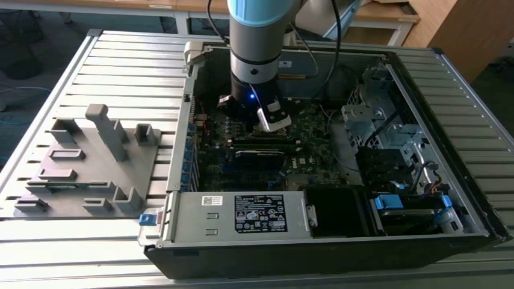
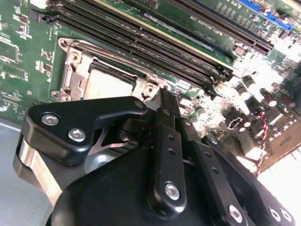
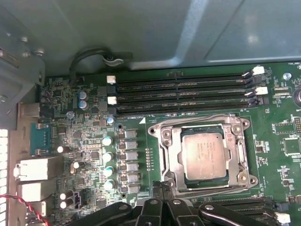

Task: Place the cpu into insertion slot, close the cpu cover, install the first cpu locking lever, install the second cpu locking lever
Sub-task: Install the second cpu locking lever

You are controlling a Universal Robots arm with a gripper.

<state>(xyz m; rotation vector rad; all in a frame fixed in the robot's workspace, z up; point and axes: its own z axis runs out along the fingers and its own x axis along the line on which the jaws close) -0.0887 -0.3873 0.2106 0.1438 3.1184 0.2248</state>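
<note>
The cpu (image 3: 204, 155) lies flat in the insertion slot (image 3: 157, 128) on the green motherboard, its dull silver face up. The cpu cover (image 3: 164, 150), a silver frame, lies down around it. The second wrist view shows the same cpu (image 2: 107, 85) and cpu cover (image 2: 77, 70) just beyond the black fingers. My gripper (image 3: 163, 186) is shut with nothing between its fingertips (image 2: 162, 96). The tips sit at the socket's edge near one corner. In the exterior view my gripper (image 1: 271, 123) reaches down inside the open computer case. How the locking levers stand I cannot tell.
Long black memory slots (image 3: 183, 92) run beside the socket, and a row of capacitors (image 3: 108, 155) stands on another side. The case walls, a drive cage (image 1: 377, 120) and the power supply (image 1: 241, 214) hem the arm in. A grey fixture (image 1: 88, 162) sits on the slatted table.
</note>
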